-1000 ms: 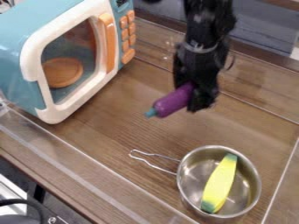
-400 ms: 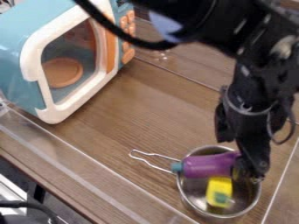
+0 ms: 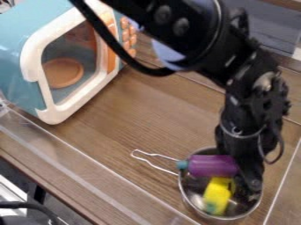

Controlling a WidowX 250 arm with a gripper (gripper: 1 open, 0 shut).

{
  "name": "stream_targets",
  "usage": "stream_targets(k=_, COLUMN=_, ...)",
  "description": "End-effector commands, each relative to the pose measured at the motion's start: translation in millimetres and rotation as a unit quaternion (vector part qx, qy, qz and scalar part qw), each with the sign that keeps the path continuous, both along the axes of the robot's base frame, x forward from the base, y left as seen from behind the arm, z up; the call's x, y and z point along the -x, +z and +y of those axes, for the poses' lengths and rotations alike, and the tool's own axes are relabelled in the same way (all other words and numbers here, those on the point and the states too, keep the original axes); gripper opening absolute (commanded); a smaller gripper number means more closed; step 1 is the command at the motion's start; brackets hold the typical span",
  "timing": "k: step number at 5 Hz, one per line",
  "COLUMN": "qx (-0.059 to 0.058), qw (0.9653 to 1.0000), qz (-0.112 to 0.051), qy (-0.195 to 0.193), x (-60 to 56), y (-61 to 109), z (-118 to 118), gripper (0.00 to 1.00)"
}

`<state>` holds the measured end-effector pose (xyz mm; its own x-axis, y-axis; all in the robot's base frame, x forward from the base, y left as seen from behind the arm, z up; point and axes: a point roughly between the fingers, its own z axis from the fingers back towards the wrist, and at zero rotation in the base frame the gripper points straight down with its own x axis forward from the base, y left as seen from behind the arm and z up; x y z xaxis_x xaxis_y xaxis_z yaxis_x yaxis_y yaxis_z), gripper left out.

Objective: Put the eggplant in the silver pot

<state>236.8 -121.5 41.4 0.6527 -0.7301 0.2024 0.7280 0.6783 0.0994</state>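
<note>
A toy microwave stands far left of the pot, on the brown wood table. Its door is shut, and a round brown thing sits inside. The pot's thin wire handle sticks out to the left, held up above the table. The purple eggplant lies on its side over the pot's back rim, with its green end pointing left. A yellow toy sits down inside the pot, just below the eggplant. The black claw hangs right over the pot, pointing down. I cannot tell if it is spread or still pinching the eggplant.
</note>
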Motion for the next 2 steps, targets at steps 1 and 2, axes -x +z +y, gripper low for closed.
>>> stream_targets(k=1, qx=0.009, qw=0.9995, qz=0.000, qy=-0.030, x=-6.0, y=-2.9, z=-5.4, gripper=1.00)
stream_targets(k=2, qx=0.012, qw=0.9983, qz=0.003, qy=-0.058, x=-10.7, y=-2.9, z=-10.6, gripper=1.00)
